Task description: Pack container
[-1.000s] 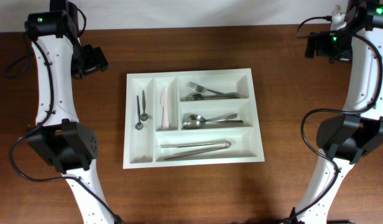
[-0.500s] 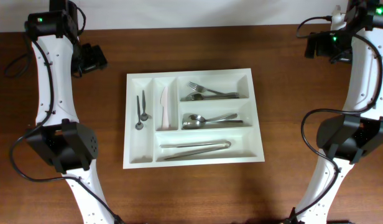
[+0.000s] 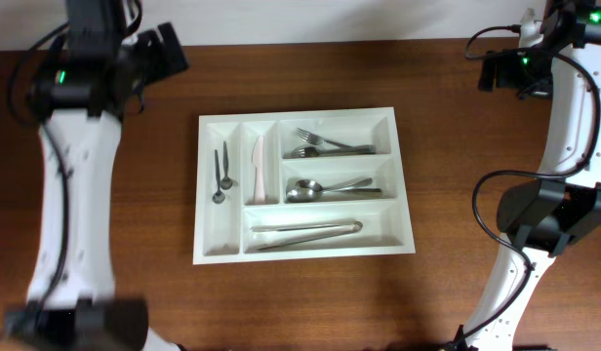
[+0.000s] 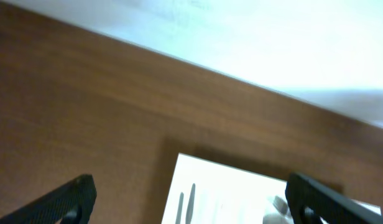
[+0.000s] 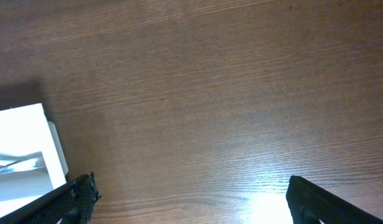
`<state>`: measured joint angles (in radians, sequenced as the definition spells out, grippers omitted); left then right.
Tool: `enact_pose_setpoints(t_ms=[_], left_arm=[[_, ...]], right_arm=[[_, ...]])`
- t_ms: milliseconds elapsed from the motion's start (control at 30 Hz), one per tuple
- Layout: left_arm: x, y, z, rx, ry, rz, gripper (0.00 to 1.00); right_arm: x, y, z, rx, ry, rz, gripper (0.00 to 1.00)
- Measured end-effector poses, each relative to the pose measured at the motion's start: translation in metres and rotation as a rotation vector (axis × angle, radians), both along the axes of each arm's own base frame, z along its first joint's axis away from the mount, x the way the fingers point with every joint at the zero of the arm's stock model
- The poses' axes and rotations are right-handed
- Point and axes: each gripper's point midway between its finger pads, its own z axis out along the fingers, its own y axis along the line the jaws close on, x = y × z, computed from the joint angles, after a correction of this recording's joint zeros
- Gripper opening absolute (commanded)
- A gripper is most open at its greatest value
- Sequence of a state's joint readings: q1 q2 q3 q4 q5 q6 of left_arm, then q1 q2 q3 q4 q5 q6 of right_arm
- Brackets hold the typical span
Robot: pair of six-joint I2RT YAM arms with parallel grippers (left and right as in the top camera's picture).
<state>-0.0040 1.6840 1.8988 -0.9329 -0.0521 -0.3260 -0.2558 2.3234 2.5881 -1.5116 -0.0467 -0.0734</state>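
Overhead, brown wood table (image 3: pixel 457 146) meets white backdrop (image 3: pixel 330 15); left pincer (image 4: pixel 188 190) and right pincer (image 5: pixel 190 186) gape wide, empty.

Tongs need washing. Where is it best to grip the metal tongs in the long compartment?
Probably mid-length on the long metal tongs, from straight above, jaws across both arms: they lie flat along the white plastic tray, whose walls block sideways approach.

1 white cutlery tray (image 3: pixel 208 226), 5 compts. 2 small spoons (image 3: pixel 220 177), 1 white knife (image 3: pixel 257 166), 1 pr tongs (image 3: pixel 305 232). Forks (image 3: pixel 325 147) & big spoons (image 3: pixel 320 189) overlap, approx 2 ea.
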Motion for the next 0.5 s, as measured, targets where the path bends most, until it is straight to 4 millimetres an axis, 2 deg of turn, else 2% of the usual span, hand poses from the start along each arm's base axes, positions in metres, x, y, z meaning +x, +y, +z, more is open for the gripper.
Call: enact_pose_setpoints(t_ms=[100, 300, 500], left_arm=[[-0.018, 0.004, -0.005, 0.007, -0.042, 0.013, 0.99], [-0.054, 0.012, -0.03, 0.034, -0.133, 0.051, 0.99], [-0.095, 0.022, -0.026, 0.095, -0.321, 0.085, 0.99]], right_arm=[[0.0, 0.0, 0.0, 0.0, 0.0, 0.0, 0.99], [0.0, 0.0, 0.0, 0.0, 0.0, 0.0, 0.99], [0.0, 0.0, 0.0, 0.0, 0.0, 0.001, 0.99]])
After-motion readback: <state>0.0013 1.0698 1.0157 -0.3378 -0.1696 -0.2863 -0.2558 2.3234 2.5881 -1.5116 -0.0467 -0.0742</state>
